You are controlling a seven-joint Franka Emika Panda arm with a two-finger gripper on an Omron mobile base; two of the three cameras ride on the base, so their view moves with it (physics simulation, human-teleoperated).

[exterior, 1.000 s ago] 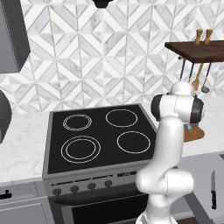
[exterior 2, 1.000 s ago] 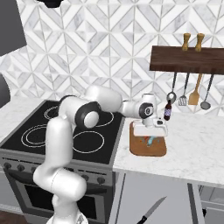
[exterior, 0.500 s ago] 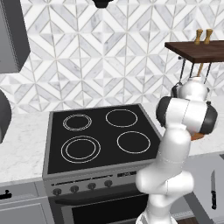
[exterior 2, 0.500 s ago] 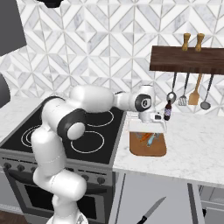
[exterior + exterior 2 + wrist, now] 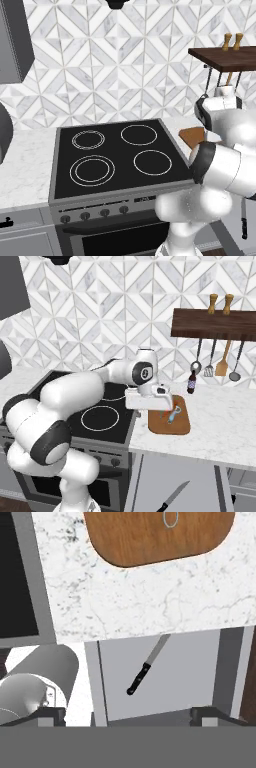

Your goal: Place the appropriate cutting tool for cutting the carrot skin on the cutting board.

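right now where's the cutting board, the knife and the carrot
cutting board (image 5: 172,427): right base view, bare wood near its front edge.
knife (image 5: 138,680): hand view, its black handle, low in front of the cabinet.
carrot (image 5: 165,414): right base view, its orange body on the board.

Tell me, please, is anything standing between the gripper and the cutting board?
Nothing visible does. The gripper is open and empty, and only bare marble counter lies between it and the cutting board. A black-handled knife shows lower, in front of the cabinet, off that path.
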